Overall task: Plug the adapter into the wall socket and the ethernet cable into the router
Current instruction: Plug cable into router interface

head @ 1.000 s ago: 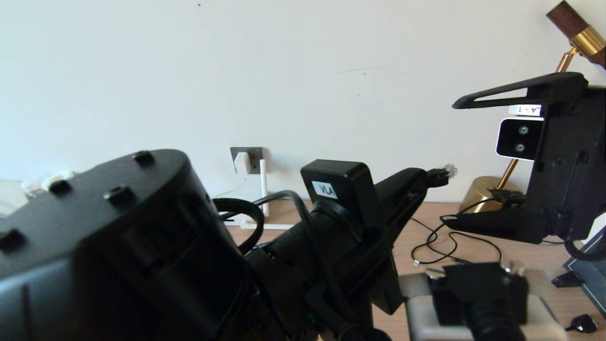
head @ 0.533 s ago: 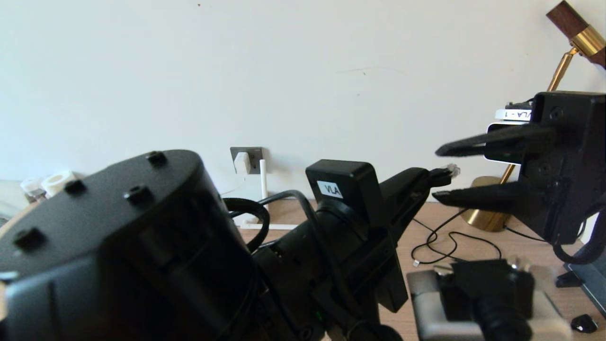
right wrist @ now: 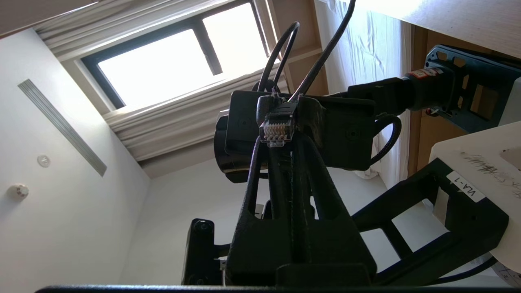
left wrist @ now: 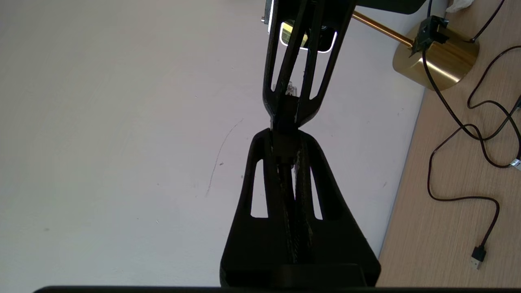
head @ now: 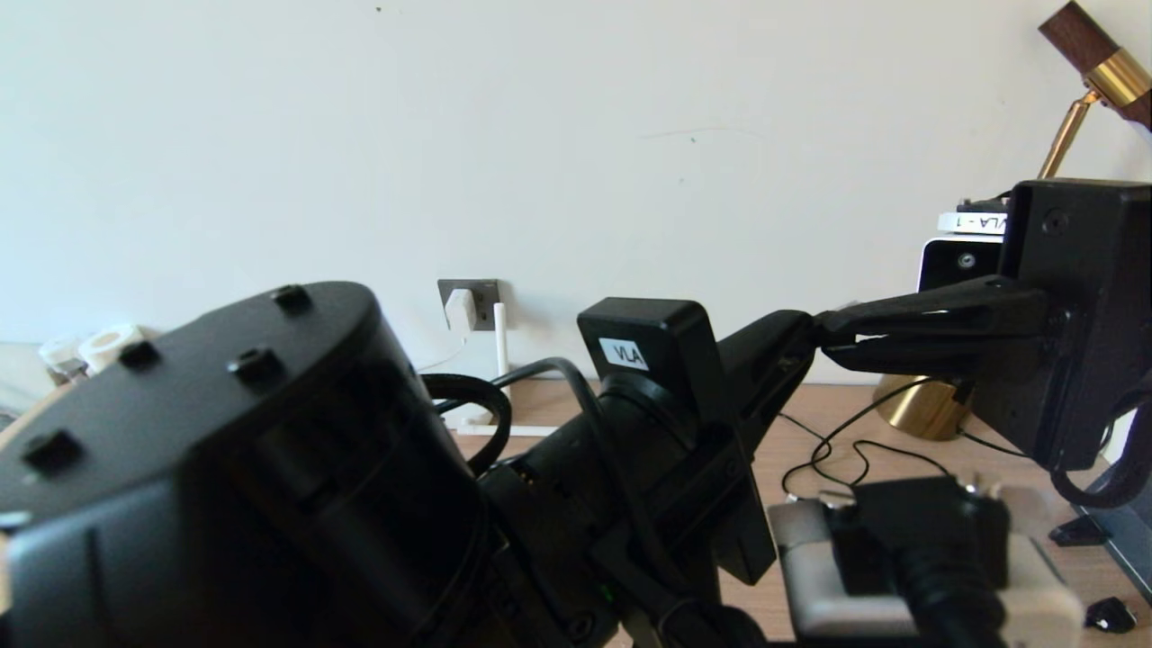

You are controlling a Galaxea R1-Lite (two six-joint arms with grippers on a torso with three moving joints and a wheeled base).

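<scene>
The ethernet cable's clear plug tip (right wrist: 276,129) pokes out between both grippers, in mid-air above the table. My left gripper (head: 813,335) is shut on the black boot (left wrist: 287,140) behind the plug. My right gripper (head: 832,328) reaches in from the right and is shut on the plug end (left wrist: 290,87). The white adapter (head: 461,309) sits in the dark grey wall socket (head: 486,290) on the far wall. Only one white antenna (head: 499,353) and a strip of the router's base (head: 513,429) show behind my left arm.
A brass lamp base (head: 922,409) stands at the back right with its stem rising to the corner. A thin black cable (head: 850,450) loops on the wooden table (head: 900,486). A small black plug (head: 1107,615) lies at the front right.
My right gripper swung in from the right with its fingers wide open, narrowed them, and has now shut on the plug tip that the left gripper holds.
</scene>
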